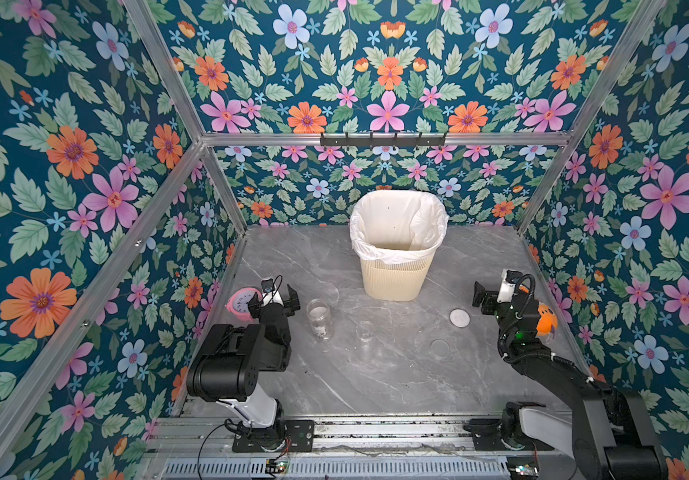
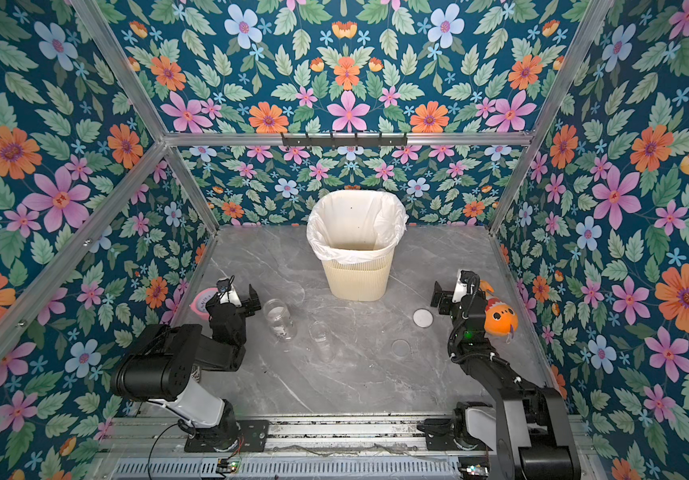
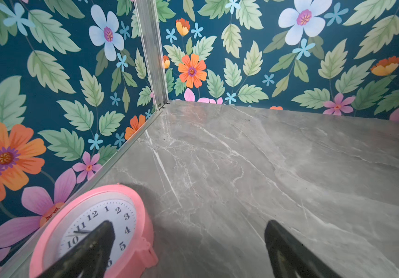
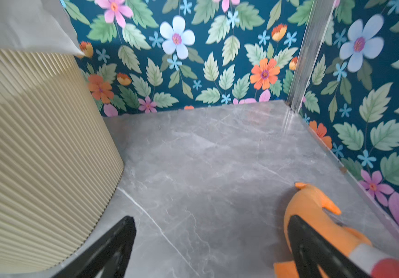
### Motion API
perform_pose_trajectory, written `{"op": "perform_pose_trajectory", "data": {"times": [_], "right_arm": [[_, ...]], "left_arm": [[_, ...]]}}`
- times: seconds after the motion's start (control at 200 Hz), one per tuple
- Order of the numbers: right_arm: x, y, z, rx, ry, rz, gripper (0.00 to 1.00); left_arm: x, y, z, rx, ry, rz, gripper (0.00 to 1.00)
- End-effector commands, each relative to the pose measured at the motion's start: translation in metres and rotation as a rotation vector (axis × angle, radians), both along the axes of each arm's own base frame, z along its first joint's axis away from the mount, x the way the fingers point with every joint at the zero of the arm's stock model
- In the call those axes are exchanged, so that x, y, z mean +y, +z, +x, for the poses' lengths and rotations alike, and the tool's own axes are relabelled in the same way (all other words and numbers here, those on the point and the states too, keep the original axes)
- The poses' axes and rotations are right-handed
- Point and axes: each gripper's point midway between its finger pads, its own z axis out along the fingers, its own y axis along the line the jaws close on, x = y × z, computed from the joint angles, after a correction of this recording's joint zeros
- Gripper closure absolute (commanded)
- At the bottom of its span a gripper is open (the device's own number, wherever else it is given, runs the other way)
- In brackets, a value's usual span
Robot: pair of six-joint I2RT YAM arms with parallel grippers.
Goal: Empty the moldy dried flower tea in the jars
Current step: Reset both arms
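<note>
A grey marble counter (image 1: 376,386) sits boxed in by floral wallpaper (image 1: 64,166); the left claw (image 3: 188,223) and right claw (image 4: 210,217) gape wide, empty.

The right gripper (image 4: 211,222) hangs over a grey marble tabletop (image 4: 205,149), its black fingers (image 4: 121,240) spread wide and holding nothing. A cream ribbed bin (image 4: 37,156) with a white liner (image 4: 20,21) rises close by one finger, while an orange plush toy (image 4: 311,209) lies partly behind the other, near the floral wallpaper (image 4: 193,60). An aluminium post (image 4: 309,53) marks the far corner.

Black arms (image 1: 230,365), white links (image 1: 257,401)
</note>
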Motion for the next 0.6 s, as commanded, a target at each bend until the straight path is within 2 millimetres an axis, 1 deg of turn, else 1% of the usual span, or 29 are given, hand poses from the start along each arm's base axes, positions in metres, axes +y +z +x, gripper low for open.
{"op": "perform_pose_trajectory", "data": {"times": [0.0,0.055,0.08,0.115,0.16,0.195,0.2,0.21,0.22,0.25,0.27,0.3,0.35,0.37,0.43,0.49,0.54,0.595], "right_arm": [[-0.008,-0.032,-0.009,0.087,-0.042,-0.029,0.01],[-0.012,-0.04,-0.008,0.064,-0.055,-0.029,0.01],[-0.01,-0.038,-0.006,0.042,-0.046,-0.016,0.01],[-0.002,-0.04,-0.004,0.03,0.001,-0.004,0.01],[0.002,-0.05,0.002,0.053,0.03,-0.015,0.01],[0.003,-0.062,0.005,0.066,0.032,-0.016,0.01],[0.002,-0.06,0.006,0.054,0.031,-0.016,0.01],[0.002,-0.063,0.007,0.053,0.03,-0.016,0.01],[0.002,-0.059,0.01,0.026,0.027,-0.017,0.01],[-0.002,-0.058,0.013,0.002,0.006,-0.021,0.01],[-0.003,-0.062,0.012,0.034,-0.001,-0.015,0.01],[-0.005,-0.072,0.01,0.126,-0.017,-0.001,0.01],[-0.016,-0.069,0.018,0.11,-0.079,0.007,0.01],[-0.017,-0.067,0.019,0.089,-0.083,-0.002,0.01],[-0.017,-0.073,0.015,0.145,-0.084,0.013,0.01],[-0.017,-0.067,0.018,0.093,-0.084,0.001,0.01],[-0.017,-0.072,0.016,0.134,-0.083,0.01,0.01],[-0.017,-0.069,0.017,0.114,-0.083,0.009,0.01]], "left_arm": [[-0.007,0.0,0.001,-0.003,-0.046,0.001,0.0],[-0.007,0.0,0.0,-0.005,-0.056,-0.002,0.0],[-0.006,0.0,0.0,-0.003,-0.053,-0.005,0.01],[-0.004,-0.002,0.002,0.008,-0.047,-0.009,0.0],[-0.003,-0.003,0.005,0.018,-0.042,-0.014,0.0],[-0.003,-0.003,0.005,0.017,-0.044,-0.015,0.0],[-0.003,-0.003,0.005,0.018,-0.044,-0.015,0.0],[-0.003,-0.003,0.005,0.018,-0.044,-0.015,0.0],[-0.003,-0.002,0.005,0.016,-0.044,-0.015,0.01],[-0.003,-0.002,0.005,0.016,-0.043,-0.015,0.0],[-0.003,-0.002,0.005,0.016,-0.043,-0.015,0.0],[-0.003,-0.002,0.005,0.016,-0.044,-0.015,0.0],[-0.003,-0.003,0.005,0.017,-0.043,-0.015,0.0],[-0.003,-0.002,0.005,0.015,-0.044,-0.015,0.0],[-0.003,-0.002,0.005,0.015,-0.043,-0.015,0.0],[-0.003,-0.002,0.005,0.013,-0.044,-0.015,0.01],[-0.003,-0.002,0.004,0.013,-0.043,-0.014,0.0],[-0.002,-0.001,0.004,0.01,-0.04,-0.014,0.0]]}}
